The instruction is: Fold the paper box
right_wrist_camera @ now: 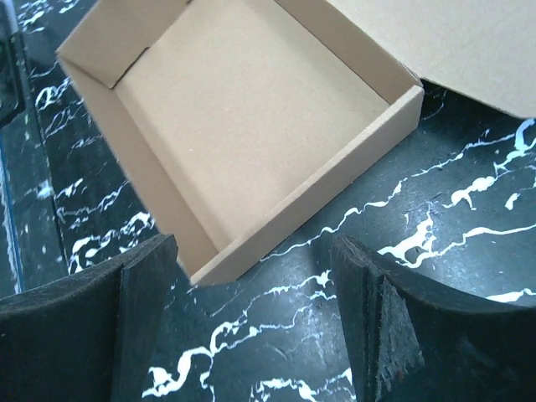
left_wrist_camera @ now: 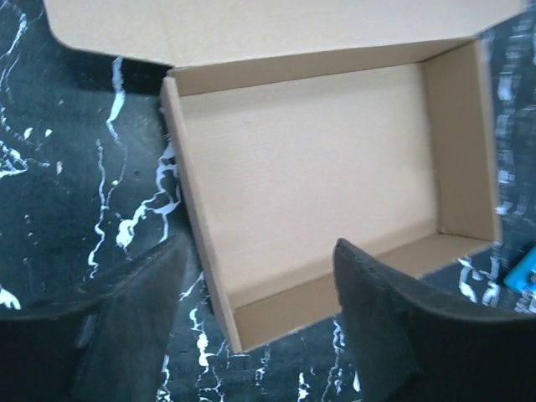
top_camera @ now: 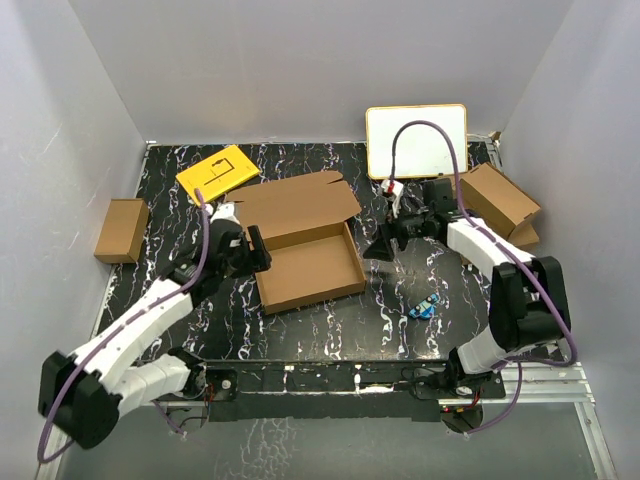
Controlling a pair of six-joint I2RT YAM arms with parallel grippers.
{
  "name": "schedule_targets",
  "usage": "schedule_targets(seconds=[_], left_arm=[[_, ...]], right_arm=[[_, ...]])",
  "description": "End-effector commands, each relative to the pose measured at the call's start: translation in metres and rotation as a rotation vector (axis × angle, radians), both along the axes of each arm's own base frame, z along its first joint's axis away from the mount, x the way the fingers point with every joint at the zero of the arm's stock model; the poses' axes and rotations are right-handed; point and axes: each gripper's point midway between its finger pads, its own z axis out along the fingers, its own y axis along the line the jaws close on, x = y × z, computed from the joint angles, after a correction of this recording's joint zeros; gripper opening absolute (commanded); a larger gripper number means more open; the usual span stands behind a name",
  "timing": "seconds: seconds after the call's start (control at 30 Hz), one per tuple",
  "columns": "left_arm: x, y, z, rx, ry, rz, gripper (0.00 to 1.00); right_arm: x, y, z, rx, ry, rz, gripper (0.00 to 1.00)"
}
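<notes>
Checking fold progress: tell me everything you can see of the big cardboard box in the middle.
The cardboard box is plain brown corrugated board, a shallow rectangular tray with four walls standing, empty. Its lid lies open toward the far side. It rests on the black marbled table. Nothing grips it.

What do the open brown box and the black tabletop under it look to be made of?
Open shallow brown box: likely corrugated cardboard, matte and unprinted, with faint ribbing on its floor. Black white-veined tabletop: marble pattern, slightly shiny; probably a printed laminate or sheet, though stone cannot be ruled out.
</notes>
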Motion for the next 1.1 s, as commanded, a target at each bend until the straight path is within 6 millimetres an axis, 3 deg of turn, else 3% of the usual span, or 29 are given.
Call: schedule_targets(seconds=[0.0, 0.07, 0.13, 0.33, 0.6, 0.8, 1.07], left_arm=[[0.001, -0.016, 0.047, -0.188, -0.224, -0.064, 0.75], [-0.001, -0.021, 0.061, -0.262, -0.314, -0.092, 0.88], [-0.004, -0.024, 0.071, -0.323, -0.370, -0.102, 0.97], [-0.014, -0.035, 0.091, -0.458, -0.464, -0.151, 0.97], [-0.017, -0.036, 0.087, -0.478, -0.461, -0.155, 0.97], [-0.016, -0.033, 0.083, -0.464, -0.461, -0.145, 0.97], [-0.016, -0.030, 0.079, -0.445, -0.455, -0.135, 0.97]], right_arm=[[-0.022, -0.002, 0.054, 0.091, -0.278, 0.214, 0.80], [-0.040, -0.001, 0.060, 0.106, -0.370, 0.304, 0.82], [-0.060, -0.002, 0.061, 0.110, -0.453, 0.391, 0.97], [-0.106, -0.020, 0.037, -0.006, -0.539, 0.608, 0.99], [-0.117, -0.060, 0.000, -0.311, -0.667, 0.796, 0.99], [-0.132, -0.101, -0.039, -0.531, -0.556, 0.873, 0.98], [-0.132, -0.127, -0.067, -0.664, -0.507, 0.880, 0.90]])
